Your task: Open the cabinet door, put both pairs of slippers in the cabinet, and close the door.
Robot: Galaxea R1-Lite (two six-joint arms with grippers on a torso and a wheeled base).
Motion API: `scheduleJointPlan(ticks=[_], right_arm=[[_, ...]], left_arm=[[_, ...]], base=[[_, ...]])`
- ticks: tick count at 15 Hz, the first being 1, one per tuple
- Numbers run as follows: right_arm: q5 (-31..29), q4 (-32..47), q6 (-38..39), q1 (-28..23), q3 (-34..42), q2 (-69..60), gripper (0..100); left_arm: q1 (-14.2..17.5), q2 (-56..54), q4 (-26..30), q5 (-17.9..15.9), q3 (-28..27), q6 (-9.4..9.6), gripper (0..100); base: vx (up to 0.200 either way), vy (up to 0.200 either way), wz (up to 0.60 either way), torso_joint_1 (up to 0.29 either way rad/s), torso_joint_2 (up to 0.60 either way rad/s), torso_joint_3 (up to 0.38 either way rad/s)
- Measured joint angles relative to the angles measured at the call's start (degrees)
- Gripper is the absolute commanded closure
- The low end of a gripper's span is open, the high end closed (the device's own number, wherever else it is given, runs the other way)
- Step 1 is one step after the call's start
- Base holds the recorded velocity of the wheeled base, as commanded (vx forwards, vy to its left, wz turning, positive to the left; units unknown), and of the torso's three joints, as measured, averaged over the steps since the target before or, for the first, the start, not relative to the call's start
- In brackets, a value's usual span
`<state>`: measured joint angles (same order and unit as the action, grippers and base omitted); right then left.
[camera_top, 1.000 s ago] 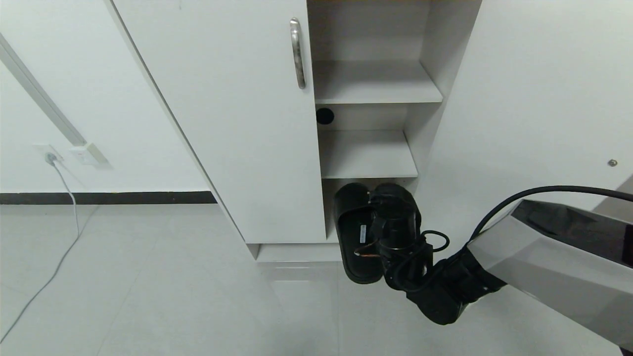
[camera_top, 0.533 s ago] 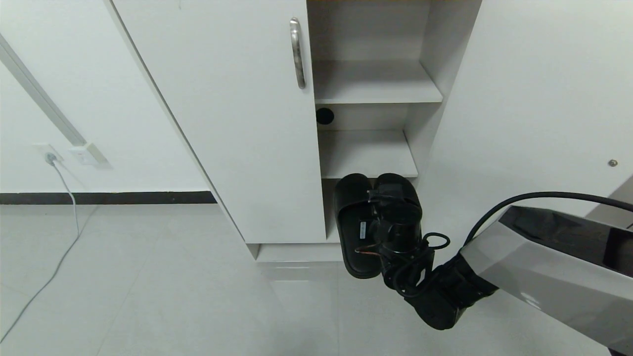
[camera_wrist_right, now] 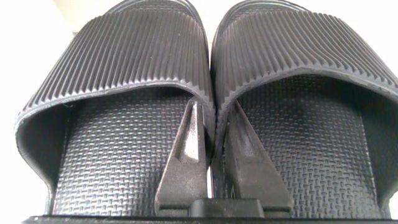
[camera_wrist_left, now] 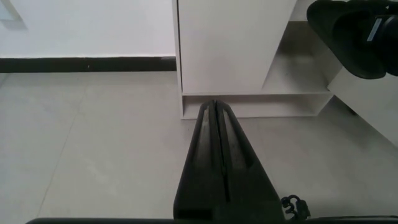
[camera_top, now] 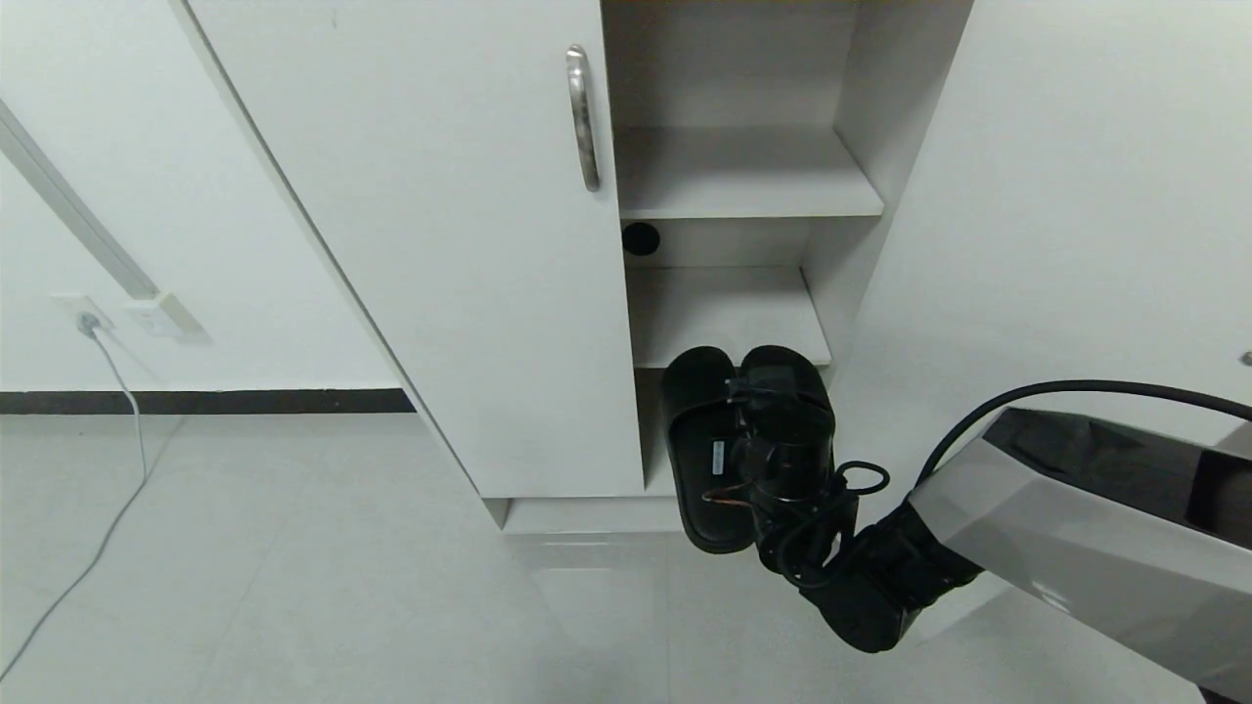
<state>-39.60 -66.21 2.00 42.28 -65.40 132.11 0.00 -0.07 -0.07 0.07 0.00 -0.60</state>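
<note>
One slipper pair (camera_top: 709,460) clamped in the right gripper (camera_wrist_right: 213,124) before the bottom compartment (camera_wrist_left: 298,68), door (camera_top: 1027,196) open; left gripper (camera_wrist_left: 216,109) closed, empty; second pair, door-closing remain.

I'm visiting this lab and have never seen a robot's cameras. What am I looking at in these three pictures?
This is a two-armed robot. The wide picture comes from its head camera, the other two from cameras on its wrists. Its right gripper pinches the adjoining inner sides of a pair of black ribbed rubber slippers, held low before the white cabinet, whose right door stands open. The left gripper is shut and empty, above the grey tiled floor.
</note>
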Motion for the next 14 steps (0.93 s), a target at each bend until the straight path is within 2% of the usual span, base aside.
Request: scheduleJointPlan(ticks=[6, 11, 14], right_arm=[[-0.04, -0.38, -0.09, 0.22, 0.0, -0.09, 100], [0.16, 0.09, -0.09, -0.24, 0.27, -0.09, 100], [0.33, 3.1, -0.01, -1.43, -3.06, 0.46, 100]], left_arm=[[0.0, 0.0, 0.0, -0.02, 0.0, 0.02, 100], [0.0, 0.0, -0.04, 0.06, 0.0, -0.02, 100], [0.0, 0.0, -0.06, 0.06, 0.0, -0.06, 100]], base=[[0.2, 0.0, 0.0, 0.003, 0.0, 0.005], [0.0, 0.0, 0.0, 0.0, 0.0, 0.0], [0.0, 0.0, 0.0, 0.0, 0.0, 0.0]])
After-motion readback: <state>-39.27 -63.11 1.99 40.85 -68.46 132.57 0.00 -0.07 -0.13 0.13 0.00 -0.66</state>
